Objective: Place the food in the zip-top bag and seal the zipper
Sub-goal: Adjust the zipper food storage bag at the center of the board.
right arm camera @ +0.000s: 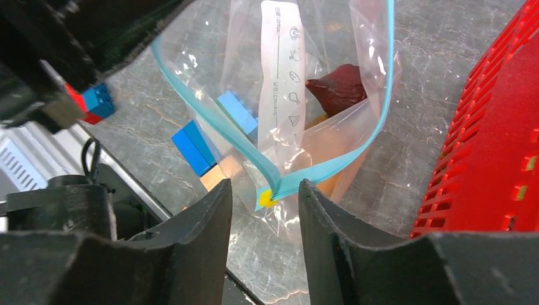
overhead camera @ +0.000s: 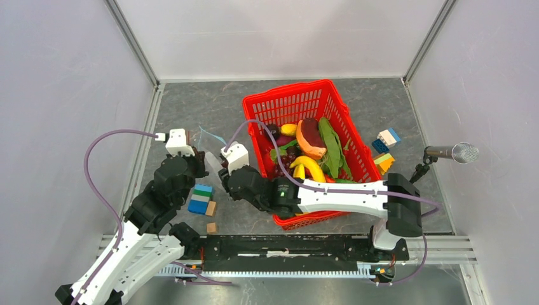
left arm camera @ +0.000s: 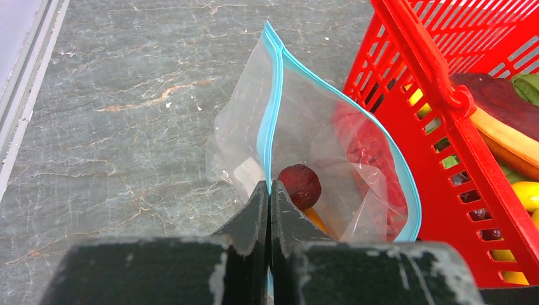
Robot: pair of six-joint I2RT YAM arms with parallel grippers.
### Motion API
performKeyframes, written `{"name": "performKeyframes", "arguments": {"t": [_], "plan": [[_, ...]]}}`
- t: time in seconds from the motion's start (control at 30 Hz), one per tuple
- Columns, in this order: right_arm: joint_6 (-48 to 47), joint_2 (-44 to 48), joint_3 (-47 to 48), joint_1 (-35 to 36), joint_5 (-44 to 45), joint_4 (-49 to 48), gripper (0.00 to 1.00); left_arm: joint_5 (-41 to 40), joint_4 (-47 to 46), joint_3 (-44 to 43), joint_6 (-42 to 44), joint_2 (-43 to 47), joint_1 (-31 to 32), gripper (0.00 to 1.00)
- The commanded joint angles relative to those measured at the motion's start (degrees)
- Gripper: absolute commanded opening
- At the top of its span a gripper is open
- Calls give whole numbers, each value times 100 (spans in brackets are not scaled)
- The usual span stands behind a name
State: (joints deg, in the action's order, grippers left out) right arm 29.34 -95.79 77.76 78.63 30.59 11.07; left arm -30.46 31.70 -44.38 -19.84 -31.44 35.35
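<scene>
progress slight: our left gripper (left arm camera: 270,194) pinches the unsealed zipper (left arm camera: 266,127), right gripper (right arm camera: 264,190) gapes, most food (overhead camera: 311,145) lies in the basket (overhead camera: 289,95).

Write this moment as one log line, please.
left tool: shut on zipper | right tool: open, straddling zipper end | zip-top bag: mouth open, dark red food piece inside | red basket: banana inside

The zip-top bag (left arm camera: 318,127) is clear, glossy, crinkled plastic film with a smooth light-blue zipper (left arm camera: 270,108). The red basket (left arm camera: 432,70) is shiny moulded plastic; the table (left arm camera: 127,127) is matt, grey, stone-veined. The left gripper (left arm camera: 270,190) is matt black, scuffed pale.
</scene>
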Motion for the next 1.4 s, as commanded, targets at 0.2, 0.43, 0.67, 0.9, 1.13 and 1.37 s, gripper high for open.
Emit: {"name": "performKeyframes", "arguments": {"t": [0.2, 0.43, 0.67, 0.9, 1.13, 1.37], "plan": [[245, -350, -106, 43, 183, -480, 58, -181, -52, -106, -179, -28, -28, 2], [314, -432, -368, -5, 474, -804, 48, -160, -74, -89, -170, -4, -24, 2], [119, -510, -605, -278, -46, -1521, 31, -127, -85, -47, -170, 41, -28, 2], [-439, -349, -491, -198, -145, -1564, 17, -120, -106, -32, -128, 2, -29, 2], [-984, 152, 4, -78, -622, -606, 11, -231, -87, -44, -46, -37, -29, 2], [-1321, 1006, 30, 3, -1256, -65, 12, -562, -7, -71, 24, 47, -29, 2]]}}
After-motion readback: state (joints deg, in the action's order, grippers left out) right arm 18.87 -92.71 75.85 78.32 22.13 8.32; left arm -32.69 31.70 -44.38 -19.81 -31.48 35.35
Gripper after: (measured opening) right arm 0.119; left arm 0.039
